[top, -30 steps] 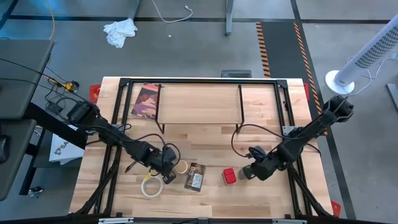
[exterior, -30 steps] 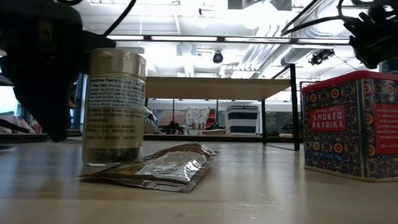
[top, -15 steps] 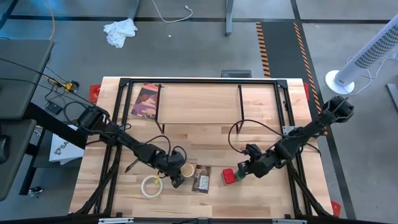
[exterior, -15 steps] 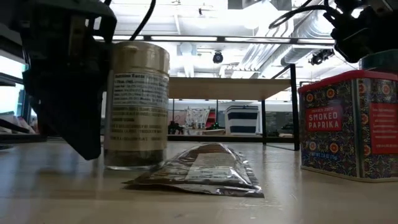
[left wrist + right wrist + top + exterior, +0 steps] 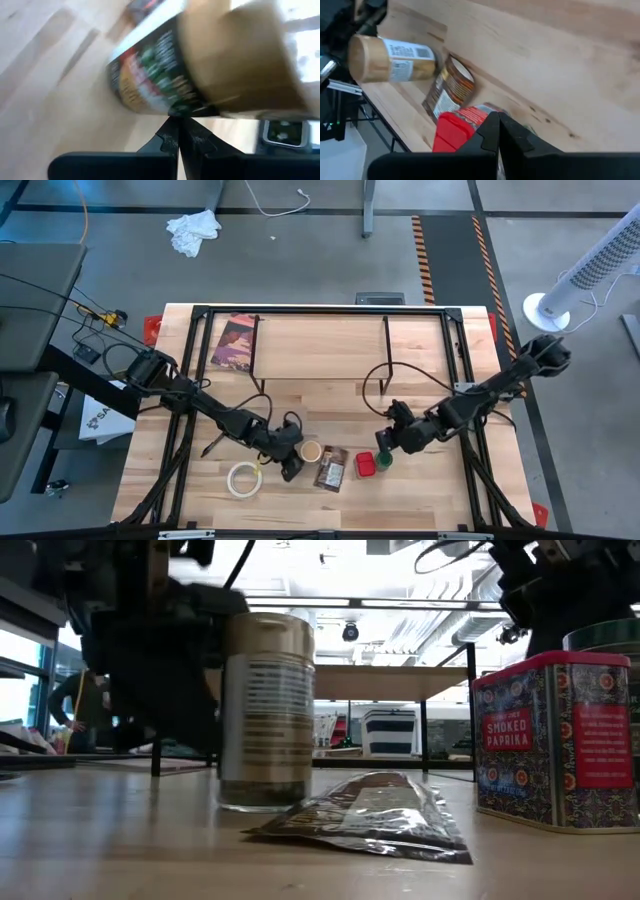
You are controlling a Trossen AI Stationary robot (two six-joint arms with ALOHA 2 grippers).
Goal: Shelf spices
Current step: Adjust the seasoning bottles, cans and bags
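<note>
Tan-lidded jar (image 5: pixel 310 451) upright just right of closed, empty left gripper (image 5: pixel 290 465), red tin (image 5: pixel 366 464) just left of closed, empty right gripper (image 5: pixel 386 448), shelf (image 5: pixel 320 340) beyond

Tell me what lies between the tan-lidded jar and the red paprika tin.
The flat packet lies between the tan-lidded jar and the red paprika tin; the high and low views both show it.

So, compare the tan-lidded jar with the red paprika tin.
The tan-lidded jar is a round cylinder with a pale label of small print; the red paprika tin is square-sided, with a patterned wrap reading SMOKED PAPRIKA. The jar's lid is tan, the tin's red. Both stand upright on the table, flanking the flat packet.
</note>
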